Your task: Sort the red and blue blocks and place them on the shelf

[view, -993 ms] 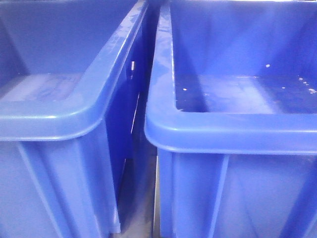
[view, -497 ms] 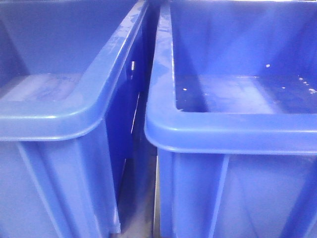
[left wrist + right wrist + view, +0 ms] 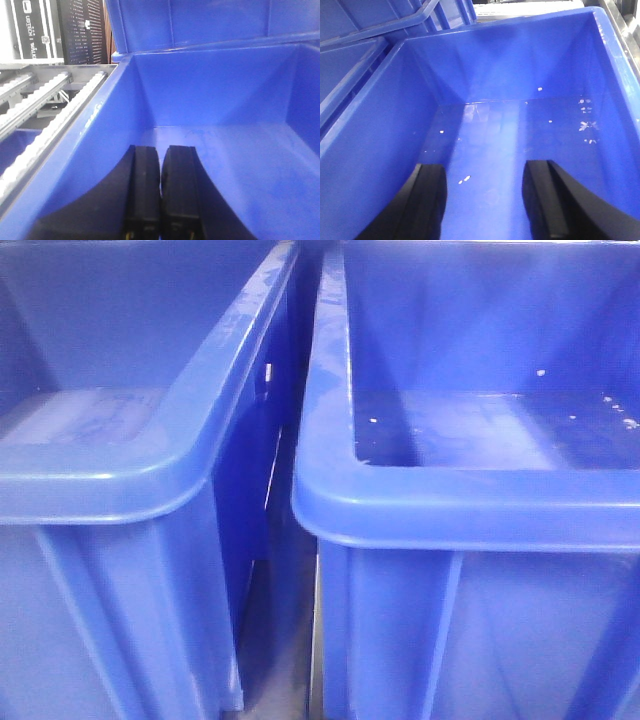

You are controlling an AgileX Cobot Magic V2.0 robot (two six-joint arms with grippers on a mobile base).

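Two big blue plastic bins side by side, left bin (image 3: 150, 470) at 9 o'clock, right bin (image 3: 470, 505) at 3, narrow gap between; white specks (image 3: 585, 125) dot the right one's floor toward 2 o'clock; roller rails (image 3: 45, 107) run at 9 o'clock beside the left bin.

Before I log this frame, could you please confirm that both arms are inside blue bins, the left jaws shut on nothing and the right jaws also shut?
Not quite: the right gripper is open, its jaws standing well apart over the floor of the right bin, as the right wrist view shows. The rest holds: the left gripper is shut on nothing inside the left bin.
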